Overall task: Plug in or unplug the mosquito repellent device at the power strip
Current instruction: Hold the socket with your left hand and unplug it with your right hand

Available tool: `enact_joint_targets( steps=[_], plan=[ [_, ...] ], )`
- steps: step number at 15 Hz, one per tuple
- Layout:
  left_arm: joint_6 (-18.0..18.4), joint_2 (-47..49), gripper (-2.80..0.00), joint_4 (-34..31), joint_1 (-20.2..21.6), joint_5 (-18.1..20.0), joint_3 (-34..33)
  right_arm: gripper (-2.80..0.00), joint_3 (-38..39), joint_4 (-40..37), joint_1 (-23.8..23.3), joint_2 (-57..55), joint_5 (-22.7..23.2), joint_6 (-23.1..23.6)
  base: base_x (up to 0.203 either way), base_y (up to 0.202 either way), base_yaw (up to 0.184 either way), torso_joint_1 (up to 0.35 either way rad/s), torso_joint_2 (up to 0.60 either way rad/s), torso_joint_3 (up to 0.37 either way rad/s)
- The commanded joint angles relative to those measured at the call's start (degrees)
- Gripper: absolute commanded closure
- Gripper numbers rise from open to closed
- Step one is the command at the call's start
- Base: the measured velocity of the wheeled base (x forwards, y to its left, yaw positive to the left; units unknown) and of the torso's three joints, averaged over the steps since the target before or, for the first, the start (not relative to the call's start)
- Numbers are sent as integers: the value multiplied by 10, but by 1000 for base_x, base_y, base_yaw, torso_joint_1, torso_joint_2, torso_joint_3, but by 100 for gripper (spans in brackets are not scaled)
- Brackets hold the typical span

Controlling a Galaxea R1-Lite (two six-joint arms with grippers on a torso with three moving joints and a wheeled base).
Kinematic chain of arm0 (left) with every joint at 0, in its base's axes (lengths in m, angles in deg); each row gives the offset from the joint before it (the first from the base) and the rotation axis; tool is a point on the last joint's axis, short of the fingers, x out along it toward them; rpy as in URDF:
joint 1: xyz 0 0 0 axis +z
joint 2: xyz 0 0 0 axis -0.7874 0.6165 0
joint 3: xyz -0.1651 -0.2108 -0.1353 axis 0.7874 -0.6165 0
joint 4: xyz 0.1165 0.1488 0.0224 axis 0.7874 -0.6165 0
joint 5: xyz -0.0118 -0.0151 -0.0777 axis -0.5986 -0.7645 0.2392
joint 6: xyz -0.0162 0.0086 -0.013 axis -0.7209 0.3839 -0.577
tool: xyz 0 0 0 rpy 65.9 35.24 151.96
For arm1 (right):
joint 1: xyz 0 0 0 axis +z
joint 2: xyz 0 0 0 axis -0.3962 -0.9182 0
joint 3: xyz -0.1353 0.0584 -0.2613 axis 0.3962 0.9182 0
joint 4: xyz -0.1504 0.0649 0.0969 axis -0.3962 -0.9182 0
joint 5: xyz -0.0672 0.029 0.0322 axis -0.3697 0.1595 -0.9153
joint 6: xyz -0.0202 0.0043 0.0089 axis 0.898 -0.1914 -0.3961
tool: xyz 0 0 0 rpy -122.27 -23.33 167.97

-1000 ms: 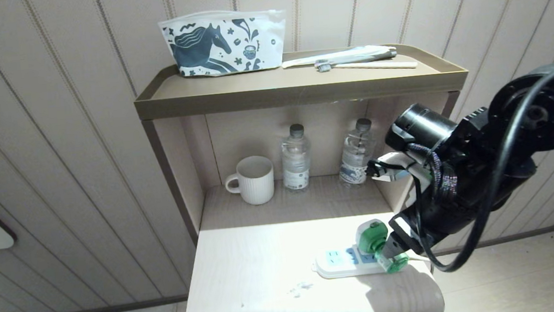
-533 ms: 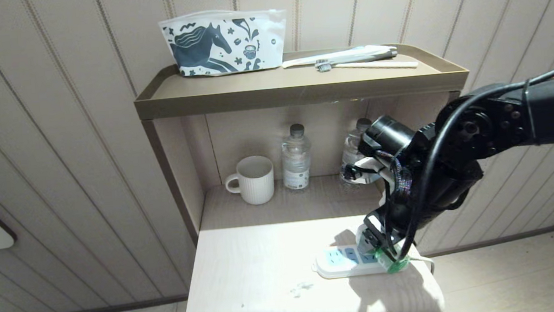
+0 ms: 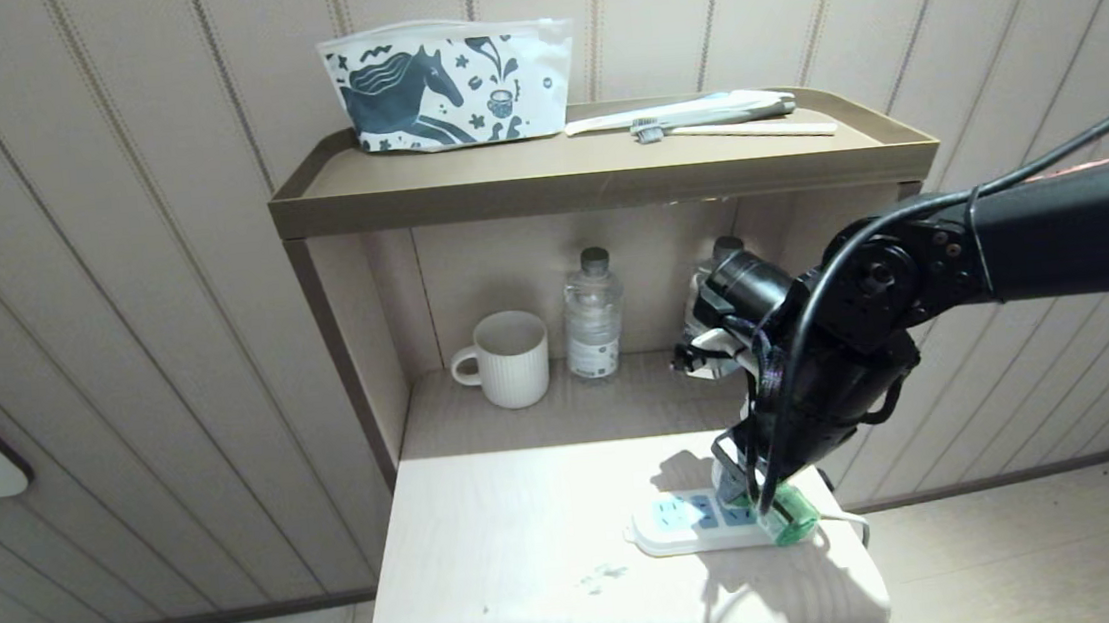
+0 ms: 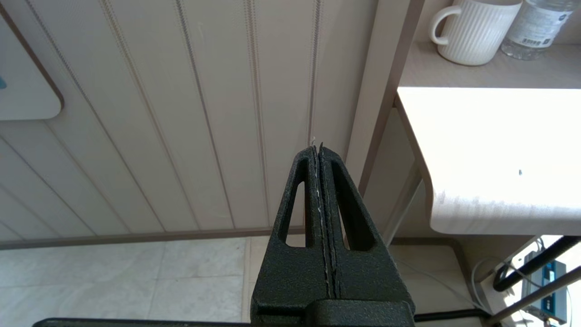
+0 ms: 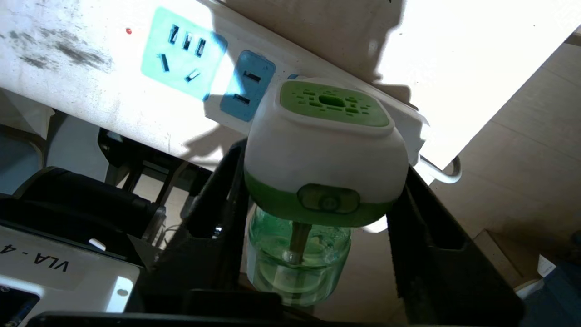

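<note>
the mosquito repellent device [image 5: 324, 150] sits plugged into the power strip [image 3: 678, 523] at the strip's right end, close to the right edge of the worktop [image 3: 536, 564], with its green-and-white head against the strip and its clear green bottle [image 5: 299, 259] pointing toward the front edge. the right claw [image 3: 761, 494] is down over it, one dark finger [image 5: 213, 209] on each side of the head; the fingers sit close against its sides, but whether they are actually gripping it cannot be told. the strip lies flat along the front right part of the worktop, its free bluish sockets [image 5: 184, 52] to the left of the device and its white cord [image 5: 442, 172] leaving past the right edge. the right arm [image 3: 1010, 241] comes in from the right, above the worktop. behind the worktop, on the lower shelf [image 3: 583, 404], a white ribbed mug [image 3: 508, 359] stands at the left, a water bottle [image 3: 592, 315] beside it in the middle, and a second bottle is mostly hidden behind the arm. on the top shelf [image 3: 602, 162] a pouch with a horse print [image 3: 449, 85] stands at the back left, and a toothbrush [image 3: 734, 128] and a tube lie to the right. the left claw [image 4: 320, 190] hangs off the left side of the worktop, away from everything, its fingers pressed together and holding nothing.
</note>
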Motion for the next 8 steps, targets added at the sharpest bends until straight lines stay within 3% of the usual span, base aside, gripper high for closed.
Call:
enact_joint_targets(
  steps=[1, 6, 8],
  plan=[
    [0, 1, 0, 0, 0, 0, 0, 0, 2, -3, -1, -5, 0, 0, 0, 0, 0, 0, 0, 0],
    [8, 0, 0, 1, 0, 0, 5, 0, 7, -3, 2, -5, 1, 0, 0, 0, 0, 0, 0, 0],
    [5, 10, 0, -9, 0, 5, 70, 0, 4, -3, 4, -1, 1, 0, 0, 0, 0, 0, 0, 0]
  ],
)
